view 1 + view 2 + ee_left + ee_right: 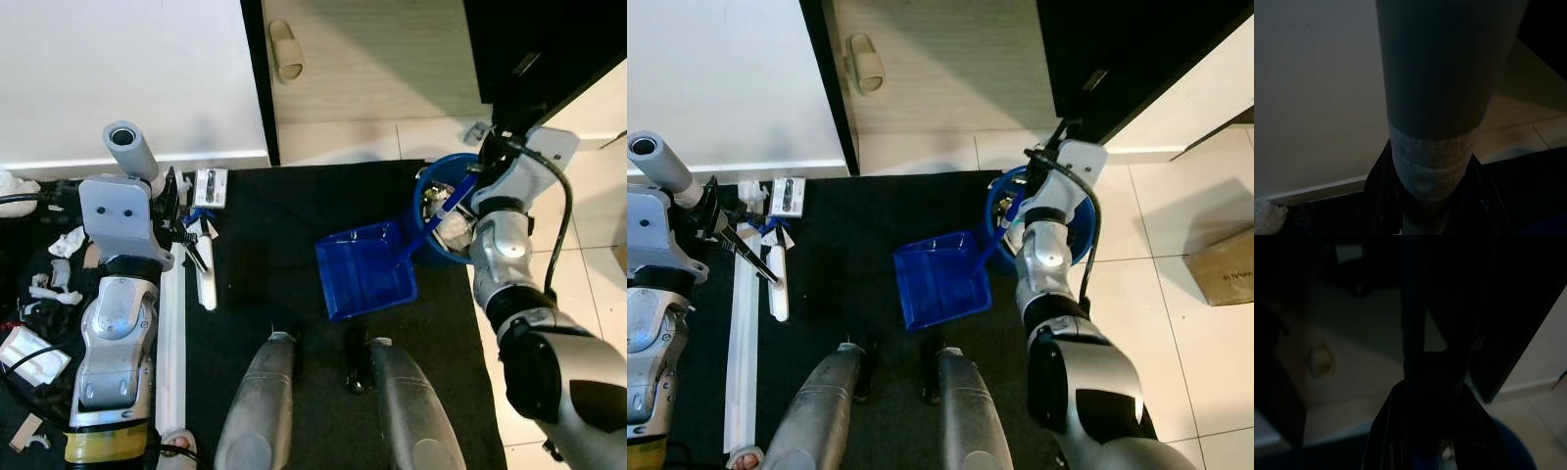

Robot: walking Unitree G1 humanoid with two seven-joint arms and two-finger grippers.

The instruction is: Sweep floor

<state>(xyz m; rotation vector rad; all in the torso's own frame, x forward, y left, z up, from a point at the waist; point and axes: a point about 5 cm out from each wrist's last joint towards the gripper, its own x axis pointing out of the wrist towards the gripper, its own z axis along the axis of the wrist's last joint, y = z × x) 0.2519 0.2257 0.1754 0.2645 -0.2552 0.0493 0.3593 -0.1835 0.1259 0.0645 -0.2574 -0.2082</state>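
One blue dustpan (364, 271) sits at centre, and one blue bin (438, 211) at two o'clock of it. One slipper (286, 49) lies up at twelve. One grey broom handle (134, 151) stands at nine, with one black mat (274, 225) underneath.

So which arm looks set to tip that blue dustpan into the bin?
The right. Its end effector grips the dustpan handle, beside the blue bin. The left end effector is across the mat, holding the broom handle.
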